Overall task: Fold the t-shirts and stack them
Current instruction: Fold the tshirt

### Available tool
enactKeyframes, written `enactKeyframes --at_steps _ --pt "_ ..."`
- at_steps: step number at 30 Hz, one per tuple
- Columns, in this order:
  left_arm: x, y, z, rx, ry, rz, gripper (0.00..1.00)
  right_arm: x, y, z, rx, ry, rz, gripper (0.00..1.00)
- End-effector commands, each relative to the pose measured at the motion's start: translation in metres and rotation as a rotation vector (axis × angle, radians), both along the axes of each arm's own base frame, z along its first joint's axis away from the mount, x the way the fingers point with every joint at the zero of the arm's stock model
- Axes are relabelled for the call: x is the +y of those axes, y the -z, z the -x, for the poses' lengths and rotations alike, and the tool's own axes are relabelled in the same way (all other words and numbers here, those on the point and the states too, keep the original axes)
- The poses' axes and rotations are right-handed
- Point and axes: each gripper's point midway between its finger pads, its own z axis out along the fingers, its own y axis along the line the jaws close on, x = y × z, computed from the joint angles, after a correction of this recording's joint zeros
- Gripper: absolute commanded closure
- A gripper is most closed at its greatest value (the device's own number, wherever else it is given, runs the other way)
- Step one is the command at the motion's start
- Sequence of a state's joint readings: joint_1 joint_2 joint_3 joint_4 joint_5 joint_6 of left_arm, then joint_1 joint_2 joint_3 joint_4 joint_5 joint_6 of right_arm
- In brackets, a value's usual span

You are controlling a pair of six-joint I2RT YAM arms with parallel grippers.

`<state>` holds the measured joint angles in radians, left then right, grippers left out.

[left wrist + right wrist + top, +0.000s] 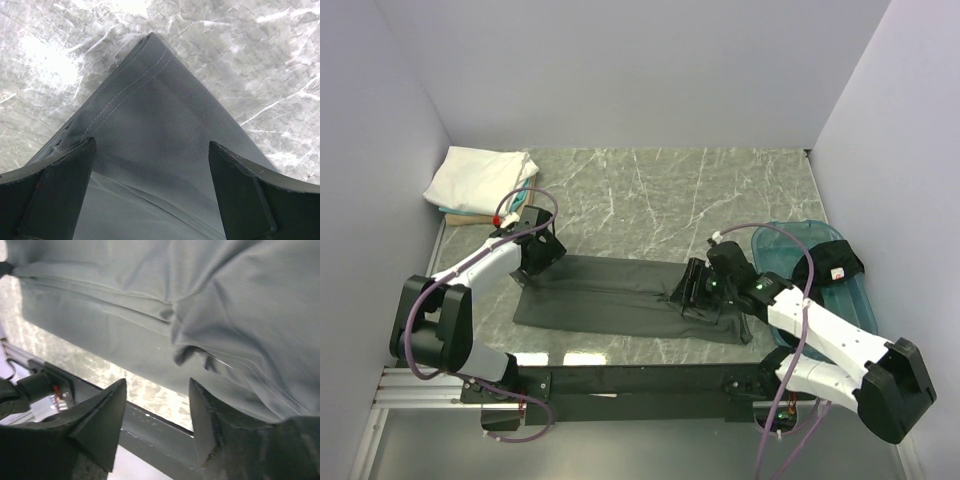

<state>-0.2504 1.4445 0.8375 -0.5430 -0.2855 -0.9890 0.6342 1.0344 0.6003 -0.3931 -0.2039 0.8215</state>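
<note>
The dark charcoal-grey t-shirt (610,295) lies folded into a long strip across the front of the table. My left gripper (532,264) is open over its left end. In the left wrist view a stitched corner of the shirt (150,75) points away between the open fingers (55,195); the left gripper (152,144) holds nothing. My right gripper (684,290) is open and empty over the rumpled right part of the shirt (200,300), near its front edge, as the right wrist view (157,382) shows. A white t-shirt (475,175) lies on a teal one (525,183) at the back left. A black t-shirt (830,262) lies in the bin.
The teal plastic bin (850,300) stands at the right edge of the table. White walls close in the left, back and right. The black rail (640,380) runs along the table's front edge, just below the shirt, and shows in the right wrist view (160,440).
</note>
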Motion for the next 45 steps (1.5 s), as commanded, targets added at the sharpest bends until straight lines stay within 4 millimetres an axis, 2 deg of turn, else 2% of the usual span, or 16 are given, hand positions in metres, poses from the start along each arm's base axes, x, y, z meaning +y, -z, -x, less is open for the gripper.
enactKeyframes --at_steps 1,3,8,9,11,13,14,16,19,24,29,32,39,42,44,45 --pt "0.003 -0.017 -0.007 -0.050 -0.006 -0.019 0.00 -0.015 -0.020 -0.008 -0.079 0.044 0.041 0.39" --pt "0.003 -0.018 -0.007 -0.053 -0.003 -0.015 0.01 -0.033 -0.025 -0.014 -0.122 0.095 0.118 0.36" --pt "-0.001 -0.019 -0.010 -0.057 0.012 0.000 0.01 -0.053 -0.047 -0.036 -0.219 0.173 0.186 0.28" --pt "-0.002 -0.019 -0.009 -0.055 0.014 -0.001 0.01 -0.067 -0.044 -0.047 -0.238 0.230 0.266 0.22" --pt "-0.001 -0.018 -0.009 -0.054 0.013 -0.002 0.01 -0.088 -0.045 -0.059 -0.245 0.302 0.394 0.18" --pt "0.000 -0.018 -0.007 -0.053 0.012 -0.007 0.01 -0.108 -0.031 -0.068 -0.214 0.351 0.550 0.16" --pt "0.001 -0.017 -0.006 -0.049 0.011 -0.010 0.01 -0.109 -0.027 -0.069 -0.201 0.339 0.582 0.16" --pt "0.003 -0.017 -0.004 -0.051 0.007 -0.015 0.01 -0.105 -0.010 -0.069 -0.173 0.280 0.619 0.12" --pt "0.002 -0.015 -0.003 -0.049 0.007 -0.012 0.01 -0.080 0.018 -0.061 -0.150 0.161 0.573 0.11" --pt "0.004 -0.008 -0.001 -0.022 0.005 -0.025 0.00 -0.044 0.045 -0.038 -0.143 -0.011 0.569 0.09" --pt "0.014 -0.003 0.006 0.002 -0.023 -0.072 0.01 -0.049 0.078 -0.015 -0.057 -0.046 0.638 0.08" --pt "0.017 -0.001 0.009 0.004 -0.023 -0.081 0.01 -0.054 0.088 -0.006 -0.029 -0.051 0.660 0.08" --pt "0.017 0.015 0.016 0.049 -0.016 -0.082 0.01 -0.047 0.091 -0.012 -0.016 -0.043 0.613 0.07" --pt "0.017 0.018 0.016 0.066 -0.019 -0.088 0.00 -0.051 0.092 -0.025 -0.021 -0.058 0.627 0.07" --pt "0.018 0.020 0.018 0.076 -0.023 -0.091 0.01 -0.046 0.090 -0.038 -0.027 -0.074 0.619 0.07" --pt "0.017 0.018 0.017 0.074 -0.026 -0.089 0.01 -0.052 0.089 -0.049 -0.031 -0.066 0.626 0.07"
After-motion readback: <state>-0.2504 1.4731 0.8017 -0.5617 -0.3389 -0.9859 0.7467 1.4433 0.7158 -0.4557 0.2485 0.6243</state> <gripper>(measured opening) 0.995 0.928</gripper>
